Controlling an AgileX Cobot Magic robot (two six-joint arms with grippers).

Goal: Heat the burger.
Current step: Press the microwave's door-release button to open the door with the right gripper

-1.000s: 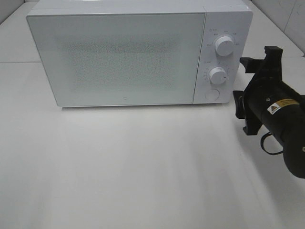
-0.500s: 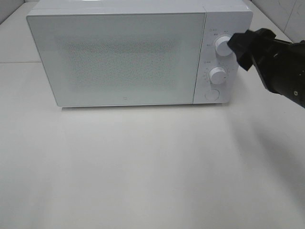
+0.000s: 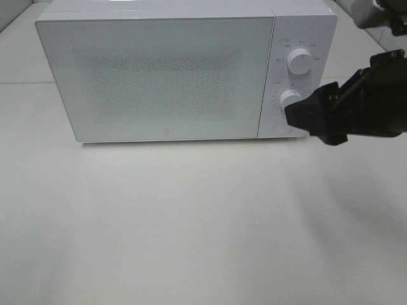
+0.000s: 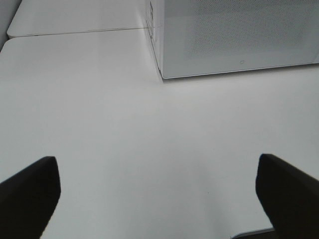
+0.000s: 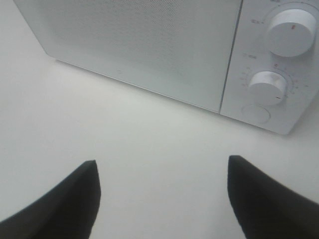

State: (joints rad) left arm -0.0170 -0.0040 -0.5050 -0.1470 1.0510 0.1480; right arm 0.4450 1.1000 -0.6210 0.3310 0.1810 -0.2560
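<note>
- Your right gripper (image 5: 162, 159) stands partly open, with nothing between its fingers.
- Just ahead of it are the microwave (image 5: 149, 45), its lower knob (image 5: 267, 87) and its round button (image 5: 255, 113).
- Your left gripper (image 4: 155, 158) gapes wide and empty above the table (image 4: 124, 124).
- You cannot tell where the burger is; the microwave door is shut.

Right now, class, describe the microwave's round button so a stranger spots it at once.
Start at the boxy white microwave; go to its right-hand control strip. Below the lower white round dial sits the flat round white button: flush, unlike the raised dials above.
</note>
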